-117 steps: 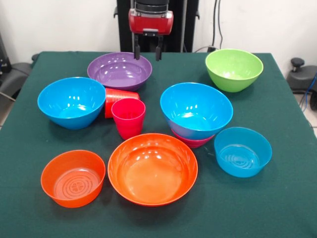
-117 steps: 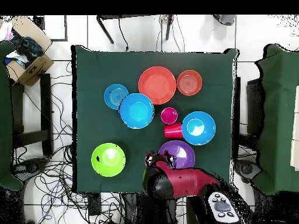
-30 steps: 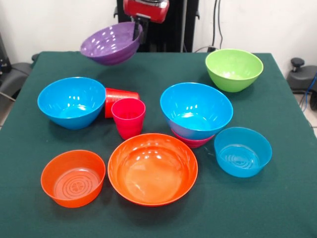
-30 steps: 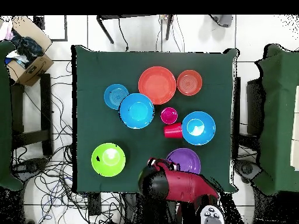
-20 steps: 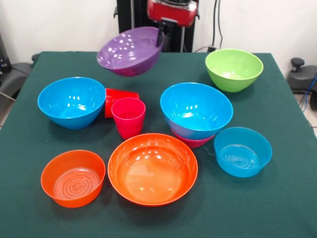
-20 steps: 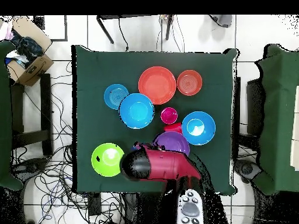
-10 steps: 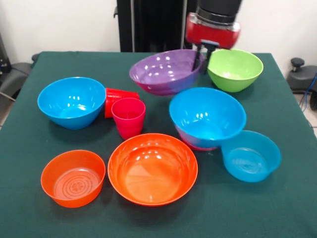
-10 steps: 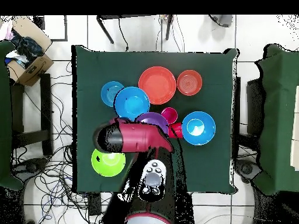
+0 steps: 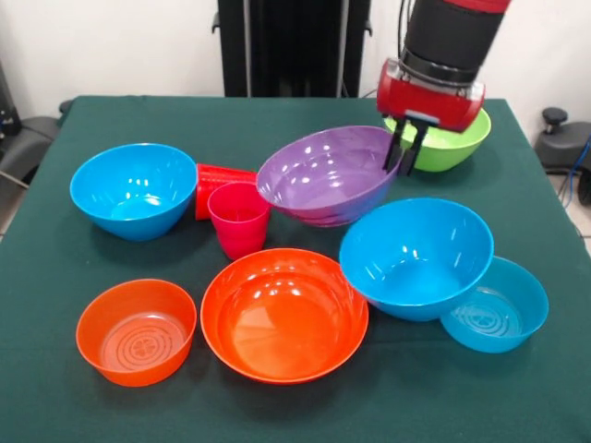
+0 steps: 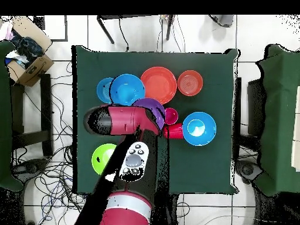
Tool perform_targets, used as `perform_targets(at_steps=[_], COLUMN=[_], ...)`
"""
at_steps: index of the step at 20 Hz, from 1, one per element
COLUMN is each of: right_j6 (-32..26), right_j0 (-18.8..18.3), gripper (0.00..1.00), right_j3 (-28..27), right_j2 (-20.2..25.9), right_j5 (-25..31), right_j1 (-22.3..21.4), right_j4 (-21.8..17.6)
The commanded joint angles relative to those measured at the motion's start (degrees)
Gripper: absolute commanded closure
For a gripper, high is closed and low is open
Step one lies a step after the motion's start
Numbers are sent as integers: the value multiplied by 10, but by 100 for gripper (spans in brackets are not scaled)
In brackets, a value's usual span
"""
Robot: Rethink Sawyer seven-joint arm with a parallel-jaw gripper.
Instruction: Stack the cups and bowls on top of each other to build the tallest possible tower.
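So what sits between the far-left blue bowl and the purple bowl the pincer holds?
In the front view, two cups: the pink cup standing upright, and behind it the red-orange cup lying on its side against the blue bowl. The purple bowl hangs tilted.

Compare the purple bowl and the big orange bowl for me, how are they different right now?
The purple bowl is tilted and held at its rim by the gripper; the big orange bowl sits level on the table, untouched. Purple is nearer the arm, orange nearer the front camera. Both are glossy, round and empty.
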Motion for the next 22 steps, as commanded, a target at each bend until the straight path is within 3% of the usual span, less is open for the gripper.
perform_targets(at_steps=[1, 7, 22], right_j6=[94, 77, 40], right_j0=[7, 1, -11], gripper=[100, 100, 100], right_j3=[-105, -71, -77], right_j2=[-3, -5, 2], right_j5=[78, 72, 180], right_j1=[50, 27, -25], right_j4=[15, 6, 10])
